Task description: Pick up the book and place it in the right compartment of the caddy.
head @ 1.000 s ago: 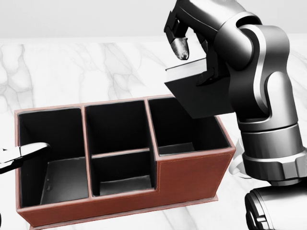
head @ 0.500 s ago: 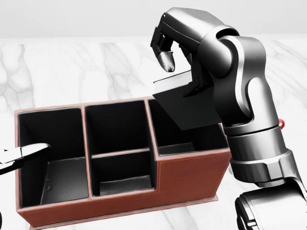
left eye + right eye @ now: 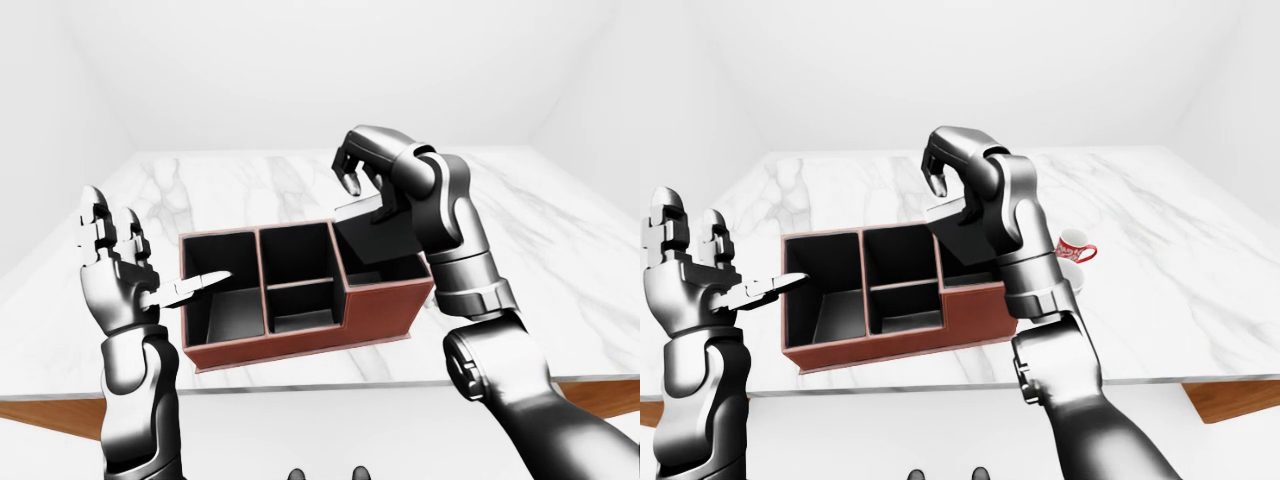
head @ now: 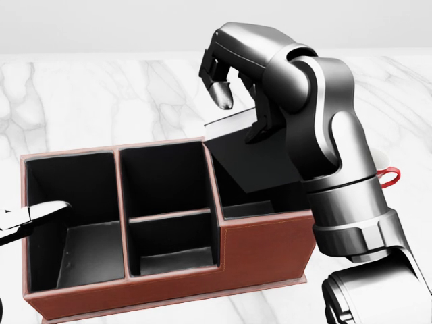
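One book [image 4: 260, 158], dark, tilted, pinched in the right hand [image 4: 233, 74] with its lower corner dipping into the right compartment of one red-brown caddy [image 4: 260, 253]. The caddy has four black-lined compartments: one left, two middle, one right. The left hand [image 3: 115, 265] is raised beside the caddy's left wall, fingers spread, holding nothing. One red-and-white mug [image 3: 1076, 246] sits just right of the caddy. The marble table [image 3: 560, 290] has wide bare room to the right and beyond.
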Controlling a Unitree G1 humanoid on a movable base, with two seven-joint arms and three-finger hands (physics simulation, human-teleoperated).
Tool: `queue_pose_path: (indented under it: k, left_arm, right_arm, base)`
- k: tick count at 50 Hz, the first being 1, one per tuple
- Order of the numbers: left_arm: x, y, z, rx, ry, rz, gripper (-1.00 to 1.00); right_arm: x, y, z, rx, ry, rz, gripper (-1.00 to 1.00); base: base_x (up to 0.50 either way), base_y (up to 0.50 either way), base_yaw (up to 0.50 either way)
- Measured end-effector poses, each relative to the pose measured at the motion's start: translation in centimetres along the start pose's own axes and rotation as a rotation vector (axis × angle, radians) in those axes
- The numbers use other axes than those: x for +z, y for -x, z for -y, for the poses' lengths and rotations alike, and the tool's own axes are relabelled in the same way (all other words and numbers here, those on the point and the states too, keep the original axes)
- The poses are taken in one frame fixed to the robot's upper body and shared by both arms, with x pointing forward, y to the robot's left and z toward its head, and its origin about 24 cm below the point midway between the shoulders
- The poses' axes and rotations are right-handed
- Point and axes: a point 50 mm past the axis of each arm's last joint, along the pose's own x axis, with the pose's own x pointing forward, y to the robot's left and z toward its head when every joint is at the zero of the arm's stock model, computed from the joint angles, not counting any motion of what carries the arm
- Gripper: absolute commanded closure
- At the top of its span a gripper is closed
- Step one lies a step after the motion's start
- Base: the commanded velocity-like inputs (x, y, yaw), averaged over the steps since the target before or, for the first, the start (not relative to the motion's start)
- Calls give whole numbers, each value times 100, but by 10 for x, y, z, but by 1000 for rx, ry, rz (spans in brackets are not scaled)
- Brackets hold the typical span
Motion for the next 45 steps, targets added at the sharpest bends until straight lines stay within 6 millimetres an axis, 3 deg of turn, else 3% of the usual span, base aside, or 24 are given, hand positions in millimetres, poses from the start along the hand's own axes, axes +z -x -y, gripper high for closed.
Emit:
queue_pose_path:
  k: [32, 45]
  left_arm:
    - [-1, 0, -1, 0, 0, -6, -100]
    - [-2, 1, 0, 0, -1, -7, -100]
  right_arm:
    - [9, -9, -10, 52, -34, 33, 100]
    - [4, -10, -16, 56, -67, 31, 100]
  base:
    - [0, 0, 0]
    - [0, 0, 0]
